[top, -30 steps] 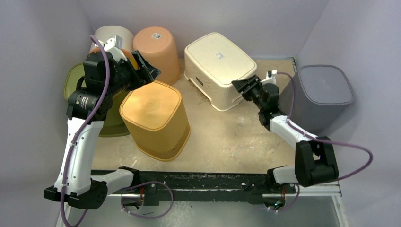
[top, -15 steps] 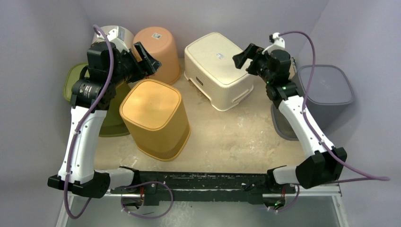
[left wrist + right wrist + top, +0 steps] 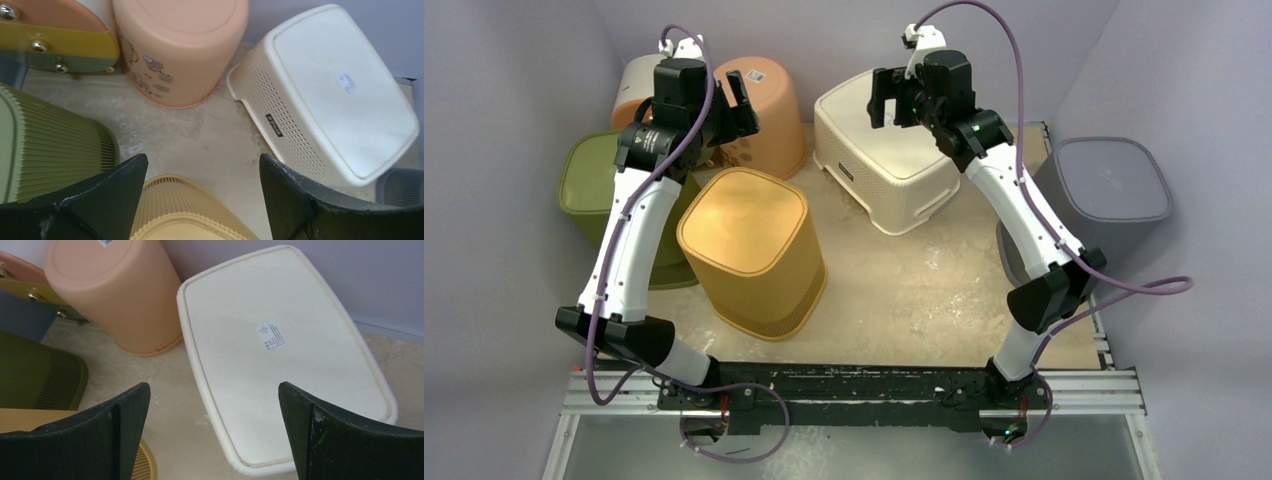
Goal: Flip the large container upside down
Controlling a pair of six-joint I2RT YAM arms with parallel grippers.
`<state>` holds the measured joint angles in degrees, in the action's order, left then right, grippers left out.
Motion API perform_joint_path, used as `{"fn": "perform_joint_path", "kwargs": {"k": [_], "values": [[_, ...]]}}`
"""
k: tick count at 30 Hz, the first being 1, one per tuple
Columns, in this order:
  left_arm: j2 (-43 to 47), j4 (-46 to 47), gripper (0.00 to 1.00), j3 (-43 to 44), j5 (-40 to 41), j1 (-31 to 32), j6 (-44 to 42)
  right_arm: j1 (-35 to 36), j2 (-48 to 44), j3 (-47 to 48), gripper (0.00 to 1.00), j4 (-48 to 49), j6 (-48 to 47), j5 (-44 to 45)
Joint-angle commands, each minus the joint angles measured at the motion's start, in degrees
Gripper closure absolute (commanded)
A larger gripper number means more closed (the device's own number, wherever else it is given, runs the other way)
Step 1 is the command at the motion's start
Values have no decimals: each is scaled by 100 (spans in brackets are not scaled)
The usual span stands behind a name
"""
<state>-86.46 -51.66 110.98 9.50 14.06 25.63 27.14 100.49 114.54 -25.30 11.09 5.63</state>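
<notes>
The large container [image 3: 884,140] is a cream rectangular perforated basket at the back middle. It rests bottom up with a small label on its flat base, which the wrist views also show [image 3: 340,100] [image 3: 280,365]. My right gripper [image 3: 894,100] hangs open high above its back left corner; in its own view the jaws [image 3: 214,385] are spread wide with nothing between them. My left gripper [image 3: 736,105] is open too, raised over the peach bucket, its jaws [image 3: 202,157] empty above bare table.
A yellow ribbed bin [image 3: 749,245] stands bottom up at front left. A peach bucket [image 3: 759,105], a pale bucket [image 3: 649,75] and a green ribbed bin [image 3: 599,185] crowd the back left. A grey bin [image 3: 1109,190] stands at the right edge. Purple walls enclose the table.
The right gripper left the cream container's right side, opened wide and rose toward the back. The left arm also moved away from the yellow bin toward the back.
</notes>
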Motion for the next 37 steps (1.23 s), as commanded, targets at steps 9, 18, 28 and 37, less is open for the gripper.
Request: {"fn": "perform_joint_path", "kwargs": {"k": [9,18,28,37], "values": [[47,491,21,-547,798,52,-719,62,-136,-801,0,314,-155,882],[118,690,21,-757,628,52,-700,61,-384,-1282,0,453,-337,1328],[479,1362,20,-1178,696,70,-918,59,-653,-1392,0,586,-283,1272],[555,1421,20,-1314,596,70,-904,62,-835,-1527,0,832,-366,1187]]}}
